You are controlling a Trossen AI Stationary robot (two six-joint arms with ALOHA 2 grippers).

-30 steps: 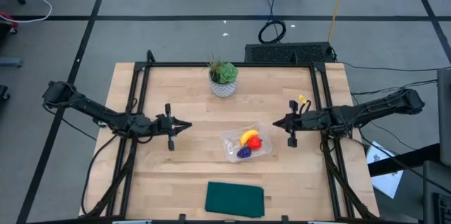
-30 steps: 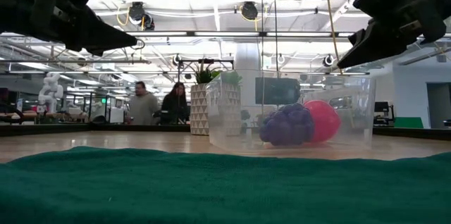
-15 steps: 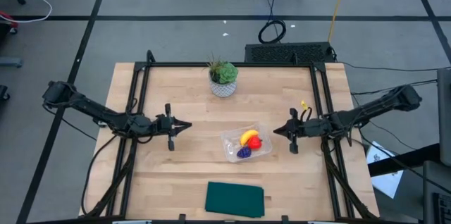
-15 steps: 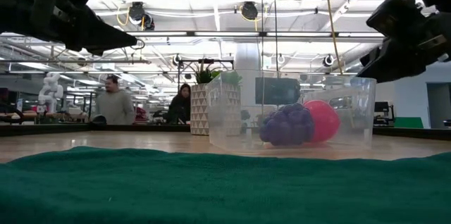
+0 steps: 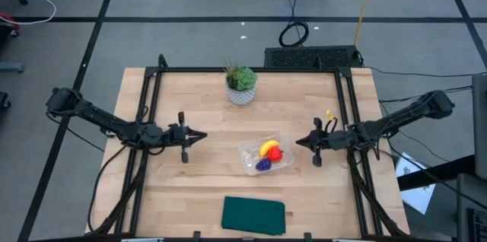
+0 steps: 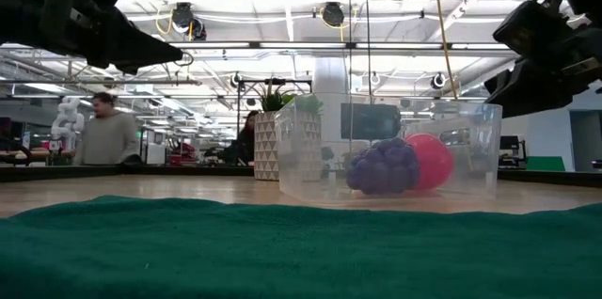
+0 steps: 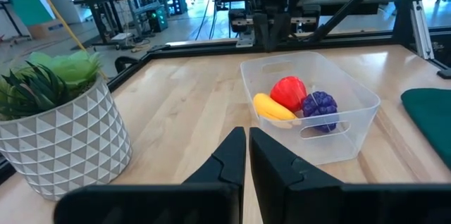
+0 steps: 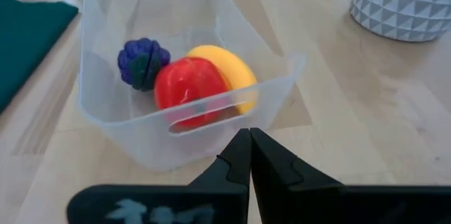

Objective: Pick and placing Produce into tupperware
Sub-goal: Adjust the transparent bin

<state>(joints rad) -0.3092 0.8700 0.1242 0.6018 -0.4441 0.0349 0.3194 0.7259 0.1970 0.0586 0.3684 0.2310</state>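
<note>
Presently the right gripper (image 5: 298, 141) is seen with fingers pressed together and empty, held just beside the tupperware (image 5: 267, 154) on the side toward the table's right edge. The left gripper (image 5: 202, 135), likewise pressed together, waits well apart toward the left edge. All three pieces are found inside the tupperware: banana (image 5: 267, 148), red fruit (image 5: 275, 154), purple item (image 5: 263, 164). The placing step is judged complete; only withdrawal of the arms appears called for. The banana's long axis is laid diagonally, roughly along the container's length, which runs slantwise near the table's (image 5: 190, 189) centre.
</note>
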